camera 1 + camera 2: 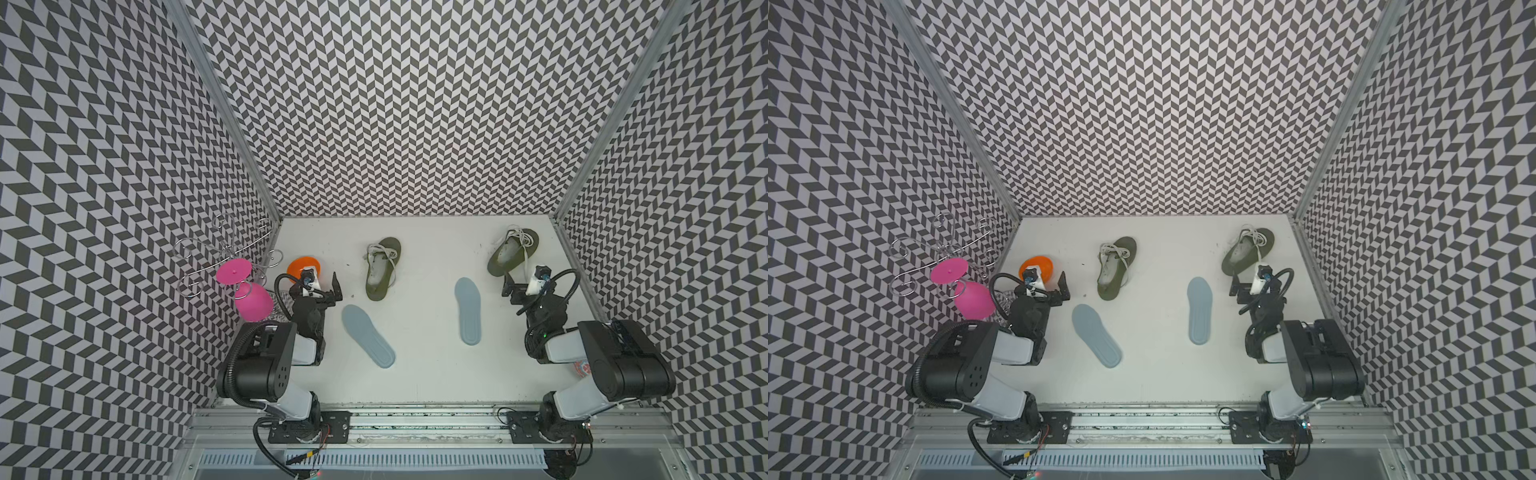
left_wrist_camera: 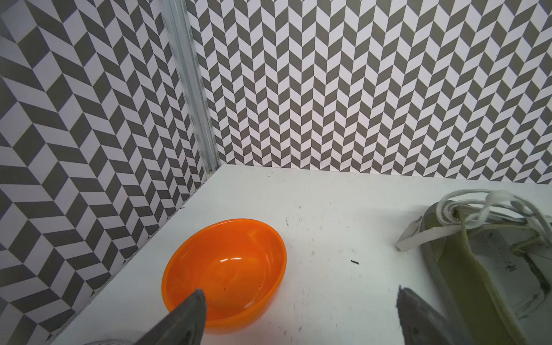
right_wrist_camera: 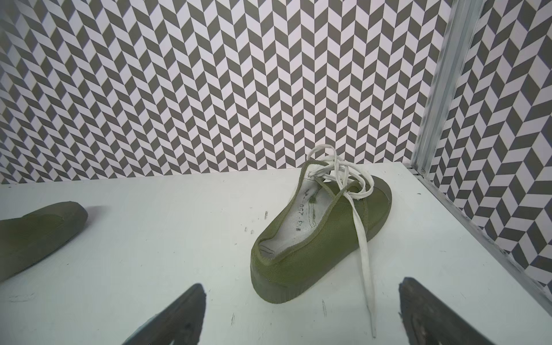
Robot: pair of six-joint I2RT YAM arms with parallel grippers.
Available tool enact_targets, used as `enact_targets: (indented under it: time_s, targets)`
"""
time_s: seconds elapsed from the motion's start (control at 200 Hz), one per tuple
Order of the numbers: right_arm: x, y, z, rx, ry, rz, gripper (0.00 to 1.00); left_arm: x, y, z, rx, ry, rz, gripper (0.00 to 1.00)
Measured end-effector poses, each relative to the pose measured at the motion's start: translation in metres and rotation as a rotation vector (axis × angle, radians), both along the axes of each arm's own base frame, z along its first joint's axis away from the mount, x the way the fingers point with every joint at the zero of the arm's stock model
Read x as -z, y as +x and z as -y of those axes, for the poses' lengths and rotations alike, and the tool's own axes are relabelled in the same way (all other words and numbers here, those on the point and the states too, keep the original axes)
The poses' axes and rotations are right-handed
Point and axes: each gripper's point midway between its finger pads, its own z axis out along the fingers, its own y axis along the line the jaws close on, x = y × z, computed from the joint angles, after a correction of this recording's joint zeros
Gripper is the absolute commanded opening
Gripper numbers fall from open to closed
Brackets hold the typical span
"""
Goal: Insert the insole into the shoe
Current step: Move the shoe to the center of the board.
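Note:
Two olive green shoes with white laces lie at the back of the white table, one mid-left point(image 1: 382, 270) point(image 1: 1115, 268) and one at the far right point(image 1: 511, 257) point(image 3: 322, 233). Two grey-blue insoles lie flat in front of them, a slanted one point(image 1: 368, 340) point(image 1: 1096, 340) and a straighter one point(image 1: 468, 309) point(image 1: 1199, 309). My left gripper point(image 1: 318, 283) point(image 2: 298, 291) is open and empty between the orange bowl and the mid-left shoe point(image 2: 478, 283). Just short of the right shoe's heel, my right gripper point(image 1: 528, 283) point(image 3: 301, 283) is also open and empty.
An orange bowl point(image 1: 303, 266) point(image 2: 224, 268) sits by the left wall. A pink goblet hangs on a wire rack point(image 1: 224, 249) at the far left. A loose white lace point(image 3: 366, 268) trails from the right shoe. Patterned walls enclose three sides.

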Motion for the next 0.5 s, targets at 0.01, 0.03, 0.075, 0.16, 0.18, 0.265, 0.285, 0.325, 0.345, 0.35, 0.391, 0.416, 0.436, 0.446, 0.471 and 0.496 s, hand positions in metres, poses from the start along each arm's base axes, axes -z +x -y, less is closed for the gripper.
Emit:
enact_targets:
  time_s: [0.01,0.03,0.075,0.16,0.18,0.265,0.285,0.325,0.345,0.35,0.391,0.416,0.436,0.446,0.471,0.496]
  targets:
    - [0.0000,0.0000,0.0000,0.000,0.000,0.000,1.00,0.0000,0.0000,0.0001,0.000,0.000,0.000,1.00]
    - [0.0000,0.0000,0.0000,0.000,0.000,0.000,1.00,0.0000,0.0000,0.0001,0.000,0.000,0.000,1.00]
    - [0.0000,0.0000,0.0000,0.000,0.000,0.000,1.00,0.0000,0.0000,0.0001,0.000,0.000,0.000,1.00]
    - [0.0000,0.0000,0.0000,0.000,0.000,0.000,1.00,0.0000,0.0000,0.0001,0.000,0.000,0.000,1.00]
    - [0.0000,0.0000,0.0000,0.000,0.000,0.000,1.00,0.0000,0.0000,0.0001,0.000,0.000,0.000,1.00]
    - [0.0000,0.0000,0.0000,0.000,0.000,0.000,1.00,0.0000,0.0000,0.0001,0.000,0.000,0.000,1.00]
    - [0.0000,0.0000,0.0000,0.000,0.000,0.000,1.00,0.0000,0.0000,0.0002,0.001,0.000,0.000,1.00]
    - [0.0000,0.0000,0.0000,0.000,0.000,0.000,1.00,0.0001,0.0000,0.0002,0.001,0.000,0.000,0.99]
    - [0.0000,0.0000,0.0000,0.000,0.000,0.000,1.00,0.0001,0.0000,0.0002,0.001,0.000,0.000,0.99]
    - [0.0000,0.0000,0.0000,0.000,0.000,0.000,1.00,0.0002,0.0000,0.0002,0.001,0.000,-0.001,0.99]
    - [0.0000,0.0000,0.0000,0.000,0.000,0.000,1.00,0.0003,0.0000,0.0001,0.000,0.000,-0.001,1.00]
    - [0.0000,0.0000,0.0000,0.000,0.000,0.000,1.00,0.0002,0.0000,0.0002,0.001,0.000,-0.001,1.00]
    - [-0.0001,0.0000,0.0000,0.000,0.000,0.000,1.00,0.0003,0.0000,0.0006,0.004,-0.001,-0.001,1.00]
    - [0.0000,0.0000,0.0000,0.000,0.000,0.000,1.00,0.0004,0.0000,0.0006,0.005,-0.001,-0.002,1.00]
    - [0.0000,0.0000,0.0000,0.000,0.000,0.000,1.00,0.0008,0.0002,0.0006,0.007,-0.001,-0.004,0.99]
    - [0.0000,0.0000,0.0000,0.000,0.000,0.000,1.00,0.0012,0.0004,0.0008,0.009,-0.002,-0.006,1.00]
